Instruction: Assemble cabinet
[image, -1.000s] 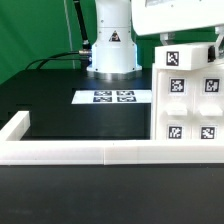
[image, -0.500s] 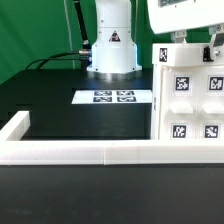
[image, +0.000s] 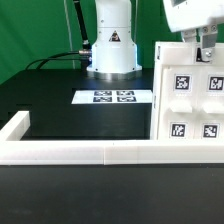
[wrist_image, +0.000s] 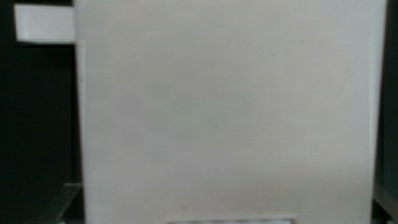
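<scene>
The cabinet is seen upright on the black surface at the exterior view's right, its tagged front turned toward the camera and its base just behind the low white rail. The end effector is placed right above the cabinet's top edge, at its right part; it is clenched on the cabinet's top part. The marker board is laid flat on the surface, left of the cabinet and near the arm's base. In the wrist view, a plain white panel of the cabinet is shown, filling most of the picture.
</scene>
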